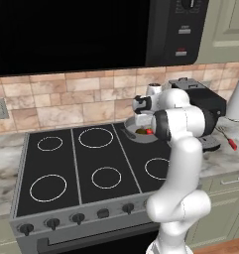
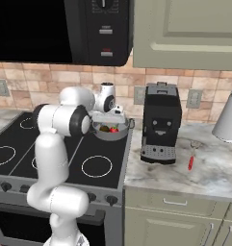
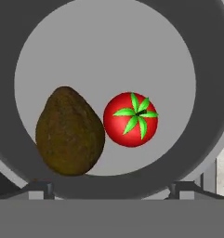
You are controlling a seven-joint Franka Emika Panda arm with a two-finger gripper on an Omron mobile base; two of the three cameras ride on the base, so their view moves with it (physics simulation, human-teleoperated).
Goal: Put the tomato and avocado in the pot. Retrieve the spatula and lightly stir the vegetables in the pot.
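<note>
Hanging over the pot [image 3: 108, 28] at the stove's [image 2: 103, 149] back right corner, the claw [image 3: 111, 188] stood released, grasping nothing. Avocado [image 3: 69, 132] and tomato [image 3: 130, 119] lay side by side inside, centre frame. The coffee machine [image 2: 160, 122] crowded the pot's right; the spatula [image 2: 191, 158] lay beyond on open bench [image 2: 213, 168].

A home kitchen: black stove [image 1: 91, 168], tiled backsplash [image 1: 66, 99], coffee machine [image 2: 161, 125], cabinets [image 2: 185, 29].

avocado [image 3: 70, 135] beside tomato [image 3: 130, 119] in pot [image 3: 104, 28], spatula [image 2: 190, 161] on counter [image 2: 213, 168]
</note>
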